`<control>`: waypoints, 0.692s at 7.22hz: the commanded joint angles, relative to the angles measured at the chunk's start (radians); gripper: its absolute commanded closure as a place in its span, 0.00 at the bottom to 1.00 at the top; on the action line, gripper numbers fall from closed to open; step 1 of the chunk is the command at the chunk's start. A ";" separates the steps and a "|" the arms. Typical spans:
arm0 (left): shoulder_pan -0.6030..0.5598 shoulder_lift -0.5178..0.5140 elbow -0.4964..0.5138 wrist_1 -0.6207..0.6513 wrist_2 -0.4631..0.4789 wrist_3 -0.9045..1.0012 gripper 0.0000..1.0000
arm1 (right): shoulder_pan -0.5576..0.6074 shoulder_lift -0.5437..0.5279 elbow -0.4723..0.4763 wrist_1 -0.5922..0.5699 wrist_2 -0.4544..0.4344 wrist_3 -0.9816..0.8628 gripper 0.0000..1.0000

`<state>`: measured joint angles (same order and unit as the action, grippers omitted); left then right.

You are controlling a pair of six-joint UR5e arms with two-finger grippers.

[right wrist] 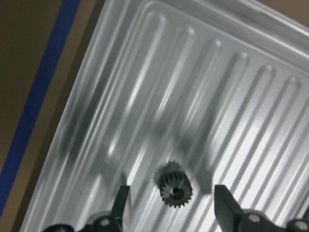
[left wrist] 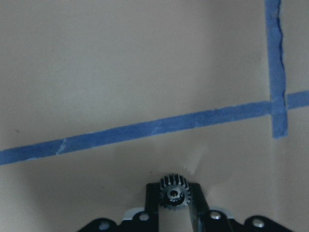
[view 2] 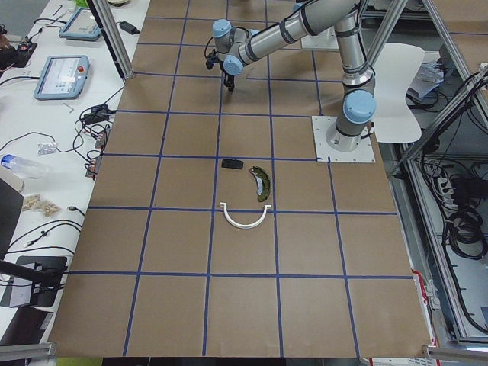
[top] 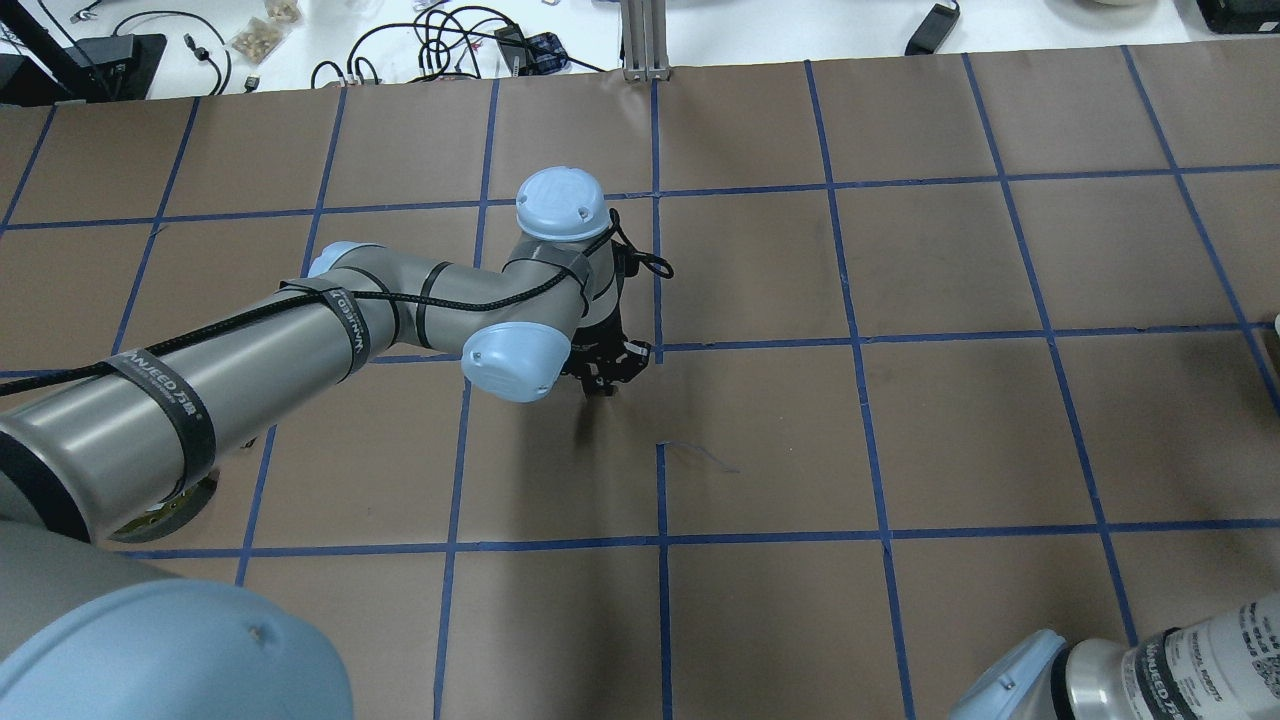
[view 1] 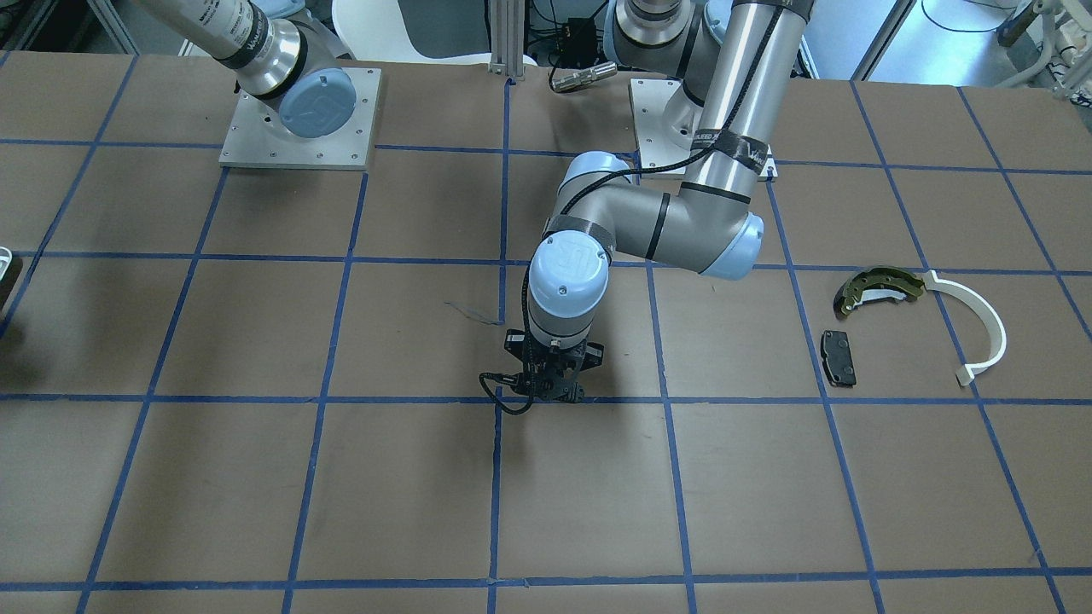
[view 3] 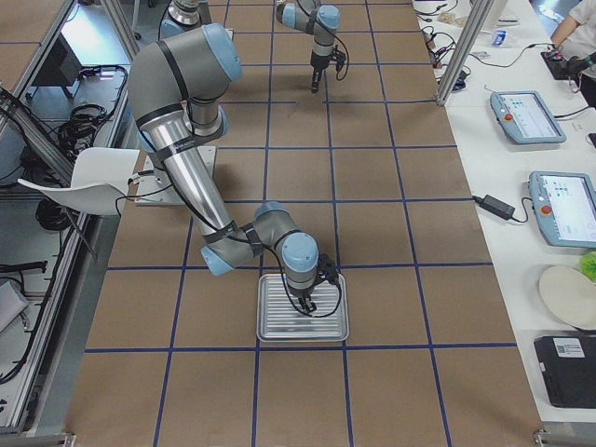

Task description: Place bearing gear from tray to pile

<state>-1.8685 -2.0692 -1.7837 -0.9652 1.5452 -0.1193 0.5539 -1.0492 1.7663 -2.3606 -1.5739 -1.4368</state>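
My left gripper [left wrist: 175,200] is shut on a small dark toothed bearing gear [left wrist: 175,193], held low over the brown table near a blue tape line. It hangs at the table's middle [view 1: 554,388], far from the pile. The pile is an olive-gold brake shoe [view 1: 879,288], a white plastic arc [view 1: 981,328] and a dark grey pad [view 1: 838,358]. My right gripper [right wrist: 172,203] is open over the ribbed metal tray [right wrist: 217,96]. A second dark gear [right wrist: 174,188] lies on the tray between its fingers, which stand apart from it.
The tray [view 3: 279,321] sits near the table's right end, with the right arm bent over it. The two arm bases [view 1: 299,119] stand at the table's robot side. Blue tape lines divide the brown table into squares.
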 commanded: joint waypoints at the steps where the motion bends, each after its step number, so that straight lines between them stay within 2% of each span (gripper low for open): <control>1: 0.035 0.029 0.010 -0.016 0.010 0.006 1.00 | 0.003 0.000 -0.001 -0.003 0.003 0.004 0.44; 2: 0.084 0.059 0.054 -0.094 0.015 0.018 1.00 | 0.003 0.001 -0.001 -0.003 0.003 0.004 0.46; 4: 0.248 0.119 0.252 -0.449 0.079 0.198 1.00 | 0.004 0.000 -0.001 -0.003 0.003 0.010 0.52; 5: 0.328 0.138 0.313 -0.543 0.087 0.229 1.00 | 0.004 0.000 -0.001 -0.003 0.003 0.010 0.55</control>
<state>-1.6422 -1.9593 -1.5646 -1.3522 1.6084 0.0441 0.5580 -1.0487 1.7656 -2.3638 -1.5708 -1.4284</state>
